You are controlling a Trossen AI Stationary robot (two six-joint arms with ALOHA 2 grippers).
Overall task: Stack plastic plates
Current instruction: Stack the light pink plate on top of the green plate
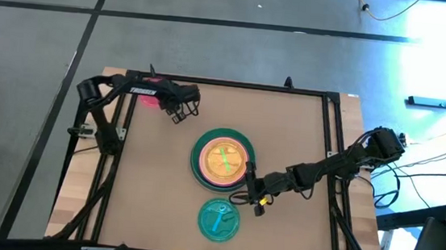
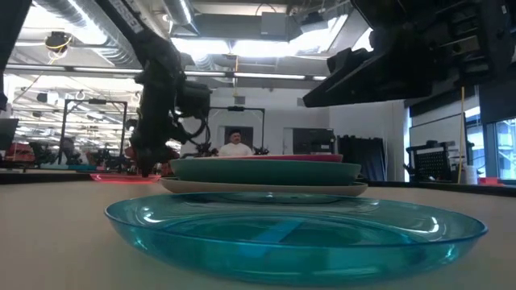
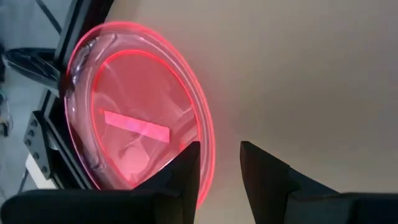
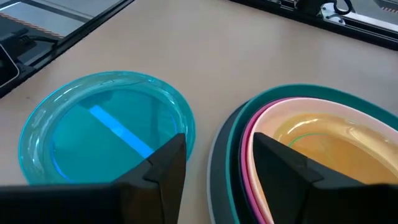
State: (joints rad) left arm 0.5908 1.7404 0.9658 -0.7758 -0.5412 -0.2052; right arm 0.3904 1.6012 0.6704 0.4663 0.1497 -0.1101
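A stack of plates (image 1: pixel 222 159) sits mid-table: grey lowest, then teal, magenta and pale pink rims (image 4: pixel 249 134), with orange (image 4: pixel 326 143) on top. A light blue plate (image 1: pixel 219 219) lies flat on the table nearer the near edge (image 4: pixel 106 134). A small pink plate (image 3: pixel 134 112) lies flat near the far left corner, mostly under the left arm in the high view. My left gripper (image 3: pixel 221 146) is open at that plate's rim. My right gripper (image 4: pixel 217 140) is open and hovers between the stack and the light blue plate (image 1: pixel 248 193). My left gripper has one finger (image 3: pixel 186 165) over the small pink plate's rim (image 3: pixel 202 134) and the other finger over bare table. It comes slanting down from the table's left. I cannot tell whether the finger touches the rim.
The black frame rail (image 1: pixel 235 84) runs along the far edge close behind the pink plate. Bare tabletop (image 1: pixel 303 132) lies right of the stack and between the stack and the left gripper. A person (image 2: pixel 236 145) shows in the room beyond.
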